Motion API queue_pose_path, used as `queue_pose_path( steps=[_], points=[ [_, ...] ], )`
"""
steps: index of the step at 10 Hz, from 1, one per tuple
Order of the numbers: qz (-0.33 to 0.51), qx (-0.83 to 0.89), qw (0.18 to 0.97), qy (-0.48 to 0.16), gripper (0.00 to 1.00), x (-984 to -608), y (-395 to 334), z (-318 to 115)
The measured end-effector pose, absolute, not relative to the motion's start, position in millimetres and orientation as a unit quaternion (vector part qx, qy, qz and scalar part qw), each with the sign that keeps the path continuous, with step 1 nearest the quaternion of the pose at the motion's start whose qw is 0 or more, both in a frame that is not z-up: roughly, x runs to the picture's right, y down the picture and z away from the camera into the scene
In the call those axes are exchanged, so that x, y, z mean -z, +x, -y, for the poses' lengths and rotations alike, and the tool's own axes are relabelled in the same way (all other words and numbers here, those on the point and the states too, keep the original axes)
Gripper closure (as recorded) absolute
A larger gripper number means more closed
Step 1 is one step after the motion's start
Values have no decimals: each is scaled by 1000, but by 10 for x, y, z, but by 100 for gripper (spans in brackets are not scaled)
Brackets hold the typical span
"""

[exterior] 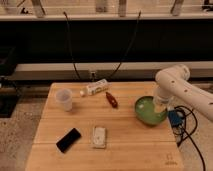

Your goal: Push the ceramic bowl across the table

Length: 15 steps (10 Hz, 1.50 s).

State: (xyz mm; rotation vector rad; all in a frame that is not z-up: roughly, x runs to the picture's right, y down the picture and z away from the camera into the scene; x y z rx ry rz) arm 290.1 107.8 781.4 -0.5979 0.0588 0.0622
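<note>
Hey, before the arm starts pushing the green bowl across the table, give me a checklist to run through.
1. Bowl upright on the table: ok.
2. Gripper down at the bowl's rim, on the side facing away from the other things: not yet, still above the rim.
3. Gripper actually touching the bowl: cannot tell.
4. Straight path across: not ok. A red object lies close beside the bowl, with a bottle and a cup beyond it.
5. Phone and white packet nearer the front edge, probably off the path: ok.
</note>
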Motion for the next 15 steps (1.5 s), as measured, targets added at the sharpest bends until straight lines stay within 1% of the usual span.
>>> queue_pose_path(
  steps=[1,4,6,7,15],
  points=[
    [-30,-31,955,-295,48,-7830,2904,-1080],
    [-30,-28,953,-300,74,-7947,2906,-1068],
    [-31,-29,952,-303,95,-8024,2906,-1064],
    [-32,-30,951,-305,99,-8048,2915,-1072],
    [-30,-17,947,-320,100,-8358,2867,-1118]
  ],
)
